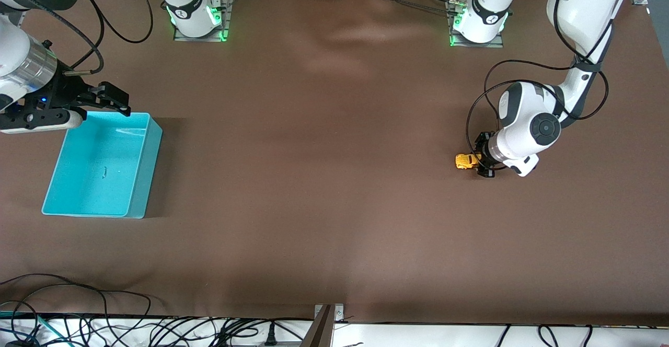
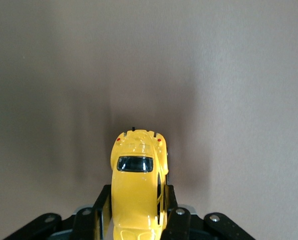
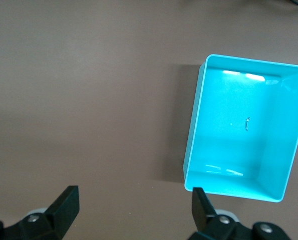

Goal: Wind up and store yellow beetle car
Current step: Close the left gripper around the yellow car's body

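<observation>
The yellow beetle car (image 1: 464,161) stands on the brown table toward the left arm's end. My left gripper (image 1: 477,160) is down at table level and shut on it. In the left wrist view the car (image 2: 136,175) sits between the two black fingers (image 2: 101,206), its rear with two small red marks pointing away from the wrist. My right gripper (image 1: 120,103) is open and empty, up over the edge of the turquoise bin (image 1: 152,143) at the right arm's end. In the right wrist view its jaws (image 3: 133,202) stand wide apart over bare table beside the bin (image 3: 193,135).
The bin holds nothing but a small mark on its floor. Both arm bases (image 1: 194,7) stand along the table edge farthest from the front camera. Loose cables (image 1: 78,305) lie along the nearest edge.
</observation>
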You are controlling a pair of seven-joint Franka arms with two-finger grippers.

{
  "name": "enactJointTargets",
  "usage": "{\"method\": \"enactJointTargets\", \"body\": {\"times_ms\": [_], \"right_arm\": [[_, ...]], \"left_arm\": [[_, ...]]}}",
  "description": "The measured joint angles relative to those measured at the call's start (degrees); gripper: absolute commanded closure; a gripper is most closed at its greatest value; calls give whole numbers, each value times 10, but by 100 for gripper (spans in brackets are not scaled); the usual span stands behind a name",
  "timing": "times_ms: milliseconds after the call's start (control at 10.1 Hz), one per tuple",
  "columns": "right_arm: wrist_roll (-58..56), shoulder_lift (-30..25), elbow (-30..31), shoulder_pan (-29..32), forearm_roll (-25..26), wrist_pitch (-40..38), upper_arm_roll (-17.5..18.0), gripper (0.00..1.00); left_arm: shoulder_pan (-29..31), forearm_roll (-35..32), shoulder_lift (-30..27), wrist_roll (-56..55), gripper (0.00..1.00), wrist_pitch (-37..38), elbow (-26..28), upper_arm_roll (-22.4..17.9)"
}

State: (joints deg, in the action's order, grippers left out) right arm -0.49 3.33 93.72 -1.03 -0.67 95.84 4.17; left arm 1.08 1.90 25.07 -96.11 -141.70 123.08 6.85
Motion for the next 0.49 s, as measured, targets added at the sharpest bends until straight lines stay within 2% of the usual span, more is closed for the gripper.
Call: {"method": "enactJointTargets", "body": {"times_ms": [495], "right_arm": [[0, 0, 0, 0, 0, 0, 0, 0]], "left_arm": [[54, -62, 0, 33, 100, 0, 0, -5]]}}
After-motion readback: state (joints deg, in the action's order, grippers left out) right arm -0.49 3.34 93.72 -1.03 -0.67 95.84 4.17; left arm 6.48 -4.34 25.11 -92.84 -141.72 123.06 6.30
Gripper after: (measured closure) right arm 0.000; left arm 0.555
